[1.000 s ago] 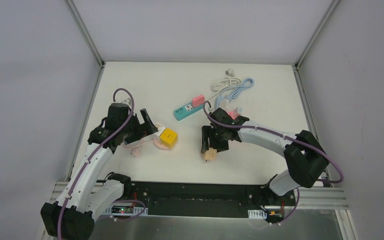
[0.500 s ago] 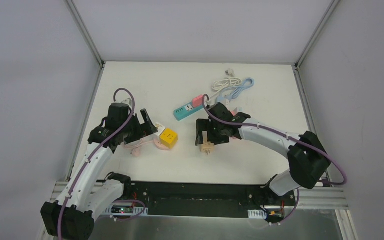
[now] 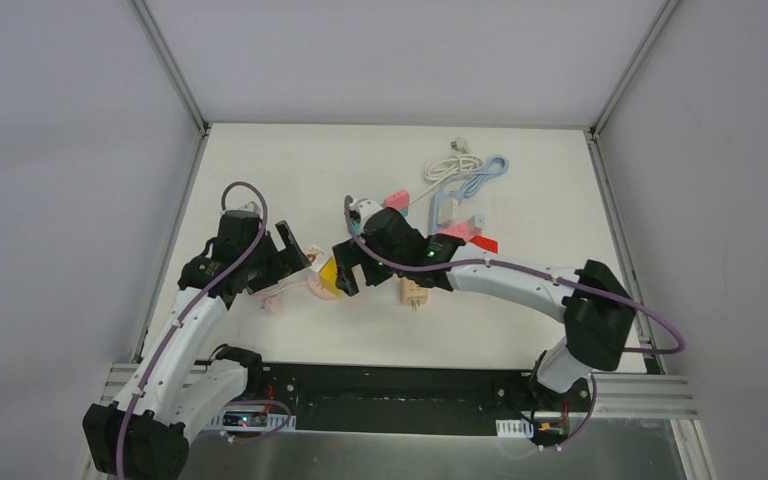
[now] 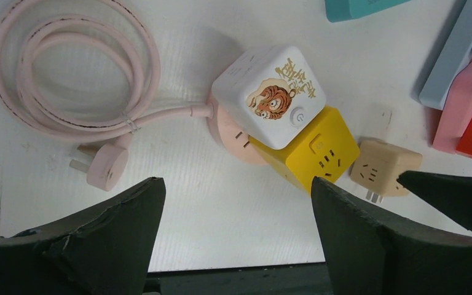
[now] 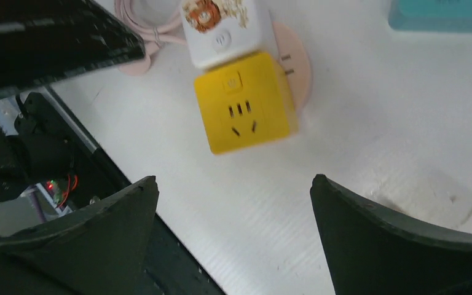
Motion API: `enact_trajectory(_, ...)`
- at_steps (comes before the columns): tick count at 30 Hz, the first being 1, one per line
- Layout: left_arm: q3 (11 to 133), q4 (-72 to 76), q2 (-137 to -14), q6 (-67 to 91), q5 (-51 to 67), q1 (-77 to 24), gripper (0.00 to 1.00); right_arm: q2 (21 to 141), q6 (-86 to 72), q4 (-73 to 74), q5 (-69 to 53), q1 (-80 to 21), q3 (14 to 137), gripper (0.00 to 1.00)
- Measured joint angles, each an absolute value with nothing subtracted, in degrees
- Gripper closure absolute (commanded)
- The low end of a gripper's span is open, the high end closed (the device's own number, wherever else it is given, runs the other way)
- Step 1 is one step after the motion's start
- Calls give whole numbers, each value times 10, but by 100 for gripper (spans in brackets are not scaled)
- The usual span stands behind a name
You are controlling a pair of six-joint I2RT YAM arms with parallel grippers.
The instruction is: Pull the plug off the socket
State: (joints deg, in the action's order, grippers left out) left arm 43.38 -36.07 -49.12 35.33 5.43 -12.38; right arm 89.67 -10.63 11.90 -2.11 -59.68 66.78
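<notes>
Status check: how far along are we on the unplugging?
Done: a beige plug lies loose on the table, free of any socket. In hand: nothing; the right end effector is open over the yellow cube, and the left end effector is open close by. Left: the yellow cube and white cube still appear seated on the pink socket, so they look like the remaining pulls.

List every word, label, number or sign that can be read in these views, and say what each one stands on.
On the white cube: gold Chinese characters beside a tiger picture, too small to read.
On its round button: a power sign.
On the yellow cube: a small square button, its mark too small to read.
Nothing else carries readable text.
</notes>
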Motion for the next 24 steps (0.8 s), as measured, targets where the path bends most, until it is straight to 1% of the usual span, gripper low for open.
enact_trajectory(5,423,-355,-504,376,58,-119,10,1008,-57,107,29,-621,761,7)
enact_trajectory(9,414,-345,-516,390,74,-106,13,1069,-23,114,51,-629,796,13)
enact_trajectory(15,403,-318,-542,411,103,-89,19,1100,7,135,47,-632,808,23)
enact_trajectory(21,394,-297,-567,424,133,-89,22,1101,22,120,47,-637,804,44)
enact_trajectory(24,393,-286,-575,428,146,-87,24,1091,24,93,52,-640,782,47)
